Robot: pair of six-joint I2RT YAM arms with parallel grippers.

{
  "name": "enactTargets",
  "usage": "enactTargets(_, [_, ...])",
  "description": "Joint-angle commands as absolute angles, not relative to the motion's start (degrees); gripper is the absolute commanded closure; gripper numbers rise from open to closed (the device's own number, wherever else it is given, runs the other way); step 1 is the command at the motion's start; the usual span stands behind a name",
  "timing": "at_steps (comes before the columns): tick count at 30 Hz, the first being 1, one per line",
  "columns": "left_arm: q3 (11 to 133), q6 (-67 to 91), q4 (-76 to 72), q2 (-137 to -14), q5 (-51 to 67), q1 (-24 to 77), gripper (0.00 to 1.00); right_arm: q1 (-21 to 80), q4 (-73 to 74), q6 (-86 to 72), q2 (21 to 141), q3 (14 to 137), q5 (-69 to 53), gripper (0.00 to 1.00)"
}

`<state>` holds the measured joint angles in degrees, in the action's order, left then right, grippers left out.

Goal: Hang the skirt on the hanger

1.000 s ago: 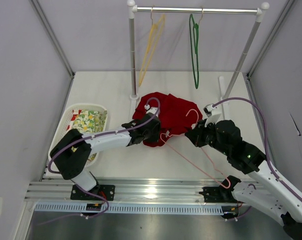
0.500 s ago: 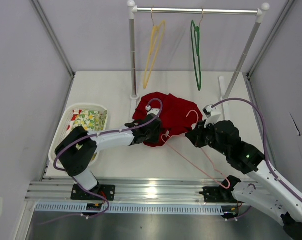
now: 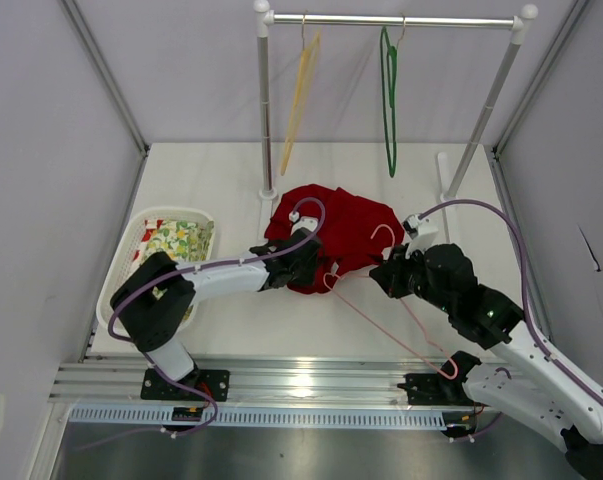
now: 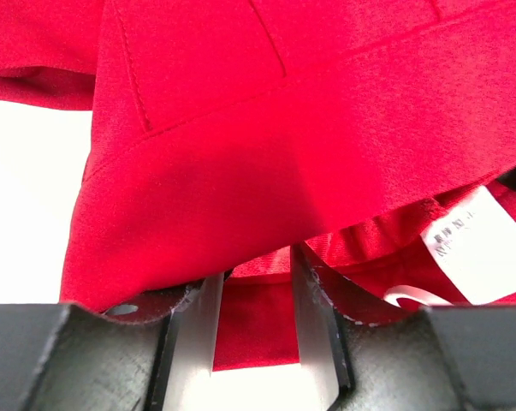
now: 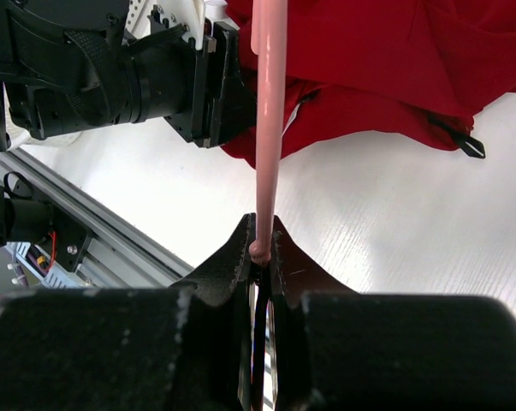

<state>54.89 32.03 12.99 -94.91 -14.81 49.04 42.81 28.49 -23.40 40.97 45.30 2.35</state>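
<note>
The right claw [image 5: 262, 238] clamps the hanger [image 5: 269, 103] to feed it into the skirt [image 4: 266, 154], whose hem the left claw [image 4: 256, 287] straddles, jaws apart.

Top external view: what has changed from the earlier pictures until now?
The yellow hanger on the rail has swung round to nearly edge-on, and the left arm has shifted its shoulder slightly right. Unchanged: the left gripper at the skirt, at its near edge; the right gripper shut on the hanger.
</note>
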Motion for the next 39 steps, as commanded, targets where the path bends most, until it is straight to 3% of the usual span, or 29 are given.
enactTargets(1, [57.04, 31.9, 12.13, -96.59, -16.52, 49.39, 0.6, 43.07, 25.84, -22.94, 40.78, 45.09, 3.08, 1.0])
enactTargets(4, [56.34, 32.25, 11.52, -96.86, -16.61, 49.39, 0.66, 43.07, 25.93, -22.85, 40.69, 45.09, 3.16, 1.0])
enactTargets(16, [56.6, 31.64, 10.46, -98.09, -15.56, 49.39, 0.68, 43.07, 25.32, -22.85, 40.87, 43.68, 3.43, 1.0])
enactTargets(26, [55.11, 31.03, 9.58, -97.12, -15.82, 49.39, 1.0, 43.07, 22.24, -23.2, 41.22, 41.48, 2.46, 1.0])
enactTargets(39, [50.19, 29.36, 11.16, -84.91, -13.63, 49.22, 1.0, 43.07, 17.41, -23.64, 40.96, 38.15, 0.88, 1.0])
